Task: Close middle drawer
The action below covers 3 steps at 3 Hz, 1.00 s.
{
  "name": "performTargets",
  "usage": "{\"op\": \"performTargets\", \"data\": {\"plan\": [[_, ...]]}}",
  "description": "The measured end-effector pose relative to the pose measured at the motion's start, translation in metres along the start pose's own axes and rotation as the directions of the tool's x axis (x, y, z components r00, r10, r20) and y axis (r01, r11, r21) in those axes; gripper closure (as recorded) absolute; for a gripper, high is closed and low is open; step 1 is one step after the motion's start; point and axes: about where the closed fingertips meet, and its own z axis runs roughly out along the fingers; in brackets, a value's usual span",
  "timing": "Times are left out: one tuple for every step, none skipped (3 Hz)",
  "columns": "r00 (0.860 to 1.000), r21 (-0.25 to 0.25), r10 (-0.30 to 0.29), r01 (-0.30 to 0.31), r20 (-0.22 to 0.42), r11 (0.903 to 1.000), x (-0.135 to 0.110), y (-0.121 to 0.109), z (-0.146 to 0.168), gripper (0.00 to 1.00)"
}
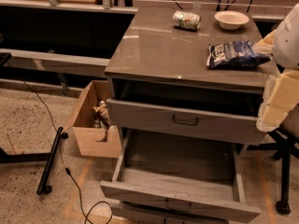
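Observation:
The middle drawer (180, 174) is pulled far out of the grey cabinet, low in the camera view. Its low narrow face panel (177, 200) carries a small dark bar handle (178, 206), and its plain grey interior is empty. Above it, the drawer with the taller face panel (184, 121) stands slightly open. My gripper (275, 104) is at the right edge, pale cream, beside the right end of that upper drawer's face and above the middle drawer's right side. It touches neither handle. The white arm (289, 36) rises above it.
On the cabinet top (159, 50) lie a crushed can (186, 20), a white bowl (231, 19) and a blue snack bag (236, 54). A cardboard box (91, 129) with items stands on the floor to the left. A black pole (50, 160) and a cable lie on the floor. A dark stand leg (284, 171) is at the right.

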Motion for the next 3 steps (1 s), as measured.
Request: {"op": "performTargets", "data": {"plan": [[1.0, 0.002, -0.004, 0.004, -0.002, 1.0, 0.0, 0.0, 0.0, 0.01], [0.991, 0.063, -0.123, 0.127, -0.057, 0.9899, -0.007, 0.011, -0.004, 0.23], [0.953, 0.079, -0.248, 0.265, -0.176, 0.961, 0.025, 0.01, 0.038, 0.46]]}}
